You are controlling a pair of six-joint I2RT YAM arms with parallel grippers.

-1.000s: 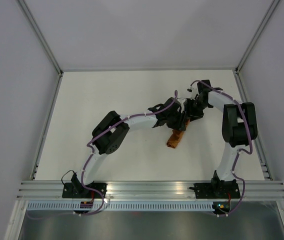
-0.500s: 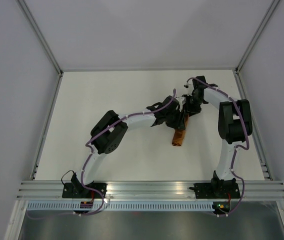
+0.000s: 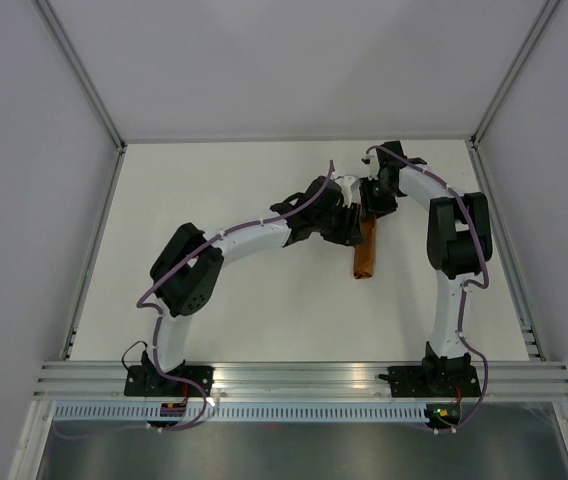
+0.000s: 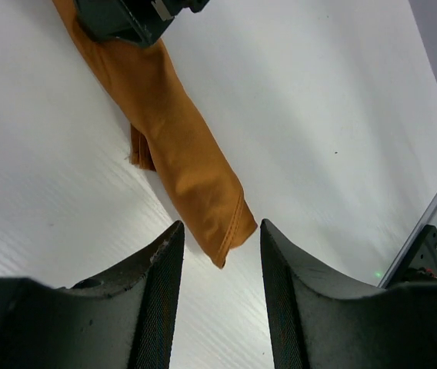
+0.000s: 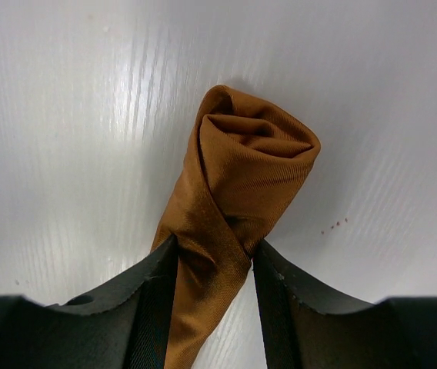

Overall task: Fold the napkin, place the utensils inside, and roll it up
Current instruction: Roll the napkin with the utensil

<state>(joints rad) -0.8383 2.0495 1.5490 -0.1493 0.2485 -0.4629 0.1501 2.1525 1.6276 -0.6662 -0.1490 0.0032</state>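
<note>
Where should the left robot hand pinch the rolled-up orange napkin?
Probably its free end, coming down from above with one finger on each long side. The napkin is a thin roll lying flat, the right gripper pinches the other end, and the open left gripper hangs over the free one.

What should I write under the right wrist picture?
The right gripper pinches the rolled-up rust-orange napkin between its two fingers.

Smooth, faintly glossy cloth napkin (image 5: 238, 173)
</note>
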